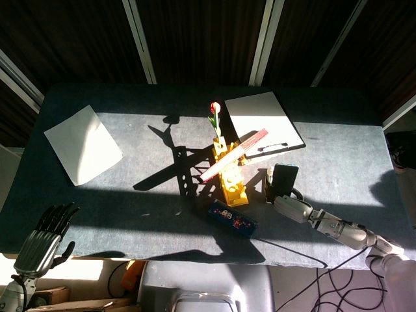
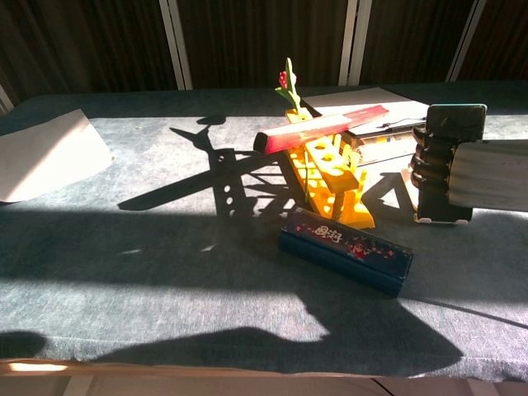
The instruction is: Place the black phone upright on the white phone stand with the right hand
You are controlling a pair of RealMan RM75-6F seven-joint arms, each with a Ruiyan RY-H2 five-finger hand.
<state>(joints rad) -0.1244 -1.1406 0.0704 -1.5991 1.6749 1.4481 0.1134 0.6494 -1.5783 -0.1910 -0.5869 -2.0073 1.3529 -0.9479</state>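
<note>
Holding the black phone [image 2: 450, 132] upright, long axis vertical, your right hand [image 2: 435, 165] grasps it directly over the white phone stand [image 2: 410, 183], at 3 o'clock from the yellow rack [image 2: 330, 177]; lower straight down.

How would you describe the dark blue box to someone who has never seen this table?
Find the yellow wooden rack near the middle of the table. Directly in front of it, toward the near edge, lies the dark blue box. It is the only long, low box there, with pale lettering and small red marks on top.
</note>
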